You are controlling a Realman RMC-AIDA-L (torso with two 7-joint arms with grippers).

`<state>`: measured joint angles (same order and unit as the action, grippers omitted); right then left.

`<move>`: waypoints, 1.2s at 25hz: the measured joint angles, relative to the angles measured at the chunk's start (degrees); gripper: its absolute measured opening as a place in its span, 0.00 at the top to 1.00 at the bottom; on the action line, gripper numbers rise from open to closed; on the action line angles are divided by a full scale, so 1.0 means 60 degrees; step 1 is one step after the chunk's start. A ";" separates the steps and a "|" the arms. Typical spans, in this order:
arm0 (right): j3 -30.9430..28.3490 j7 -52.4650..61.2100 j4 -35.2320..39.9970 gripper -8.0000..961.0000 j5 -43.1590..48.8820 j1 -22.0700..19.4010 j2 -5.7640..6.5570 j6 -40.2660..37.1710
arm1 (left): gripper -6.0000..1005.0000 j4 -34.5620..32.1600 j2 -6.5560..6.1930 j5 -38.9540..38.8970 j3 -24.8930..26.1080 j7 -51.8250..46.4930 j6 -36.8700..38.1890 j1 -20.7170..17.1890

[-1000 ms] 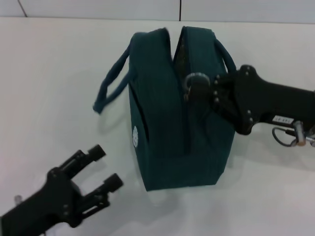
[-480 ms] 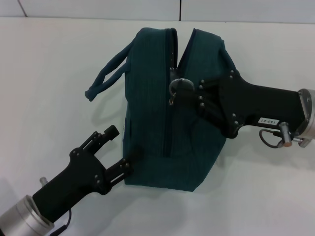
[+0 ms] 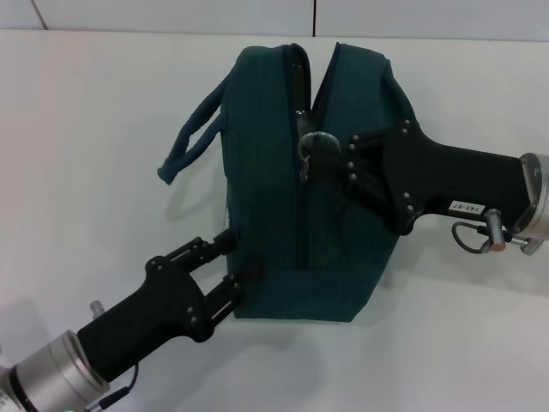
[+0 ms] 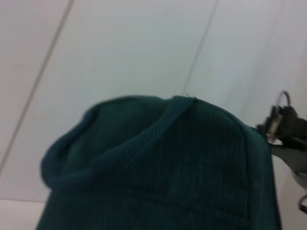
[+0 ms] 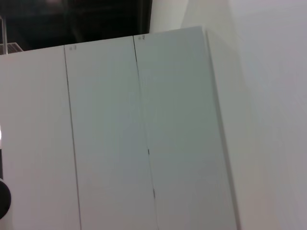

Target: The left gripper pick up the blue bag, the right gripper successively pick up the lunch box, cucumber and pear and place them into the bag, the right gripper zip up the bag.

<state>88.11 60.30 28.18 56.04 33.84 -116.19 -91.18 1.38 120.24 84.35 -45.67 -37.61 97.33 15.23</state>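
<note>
The blue bag lies on the white table, its zip closed along the near part and gaping at the far end. My right gripper is over the middle of the zip line and looks shut on the zip pull. My left gripper is open, with its fingertips against the bag's near left corner. The bag also fills the lower part of the left wrist view. The lunch box, cucumber and pear are out of sight. The right wrist view shows mostly white panels.
The bag's loose handle hangs out to the left over the table. The table's far edge meets a white wall. Part of the right arm shows in the left wrist view.
My left gripper has moved forward and right until its fingertips touch the bag's near left corner. The bag shifted left, and my right gripper moved left with it.
</note>
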 joint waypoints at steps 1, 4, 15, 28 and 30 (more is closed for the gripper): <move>-0.0008 -0.0006 0.0000 0.98 0.0000 0.0003 0.0000 0.0015 | 0.31 -0.0008 -0.0002 0.0002 -0.0053 0.0000 -0.0026 0.0038; -0.0001 -0.0009 0.0000 0.98 0.0000 0.0034 0.0000 0.0087 | 0.41 -0.0021 -0.0002 0.0006 -0.0116 0.0007 -0.0084 0.0089; 0.0013 0.0045 0.0004 0.98 -0.0715 -0.0065 -0.0001 0.0161 | 0.90 -0.0035 -0.0030 0.0004 -0.0260 0.0056 -0.0436 0.0198; 0.0068 0.0272 -0.0250 0.99 -0.1786 -0.0282 0.0038 0.0927 | 0.92 -0.0143 -0.0047 -0.0059 -0.0508 0.0300 -0.0490 0.0062; 0.0126 0.0272 -0.0254 0.99 -0.1765 -0.0311 0.0044 0.0867 | 0.92 -0.0338 -0.0051 -0.0111 -0.0473 0.0259 -0.0462 0.0008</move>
<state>88.86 61.93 26.66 45.45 31.98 -115.92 -85.98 -0.65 119.94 83.68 -48.51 -36.06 94.56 15.27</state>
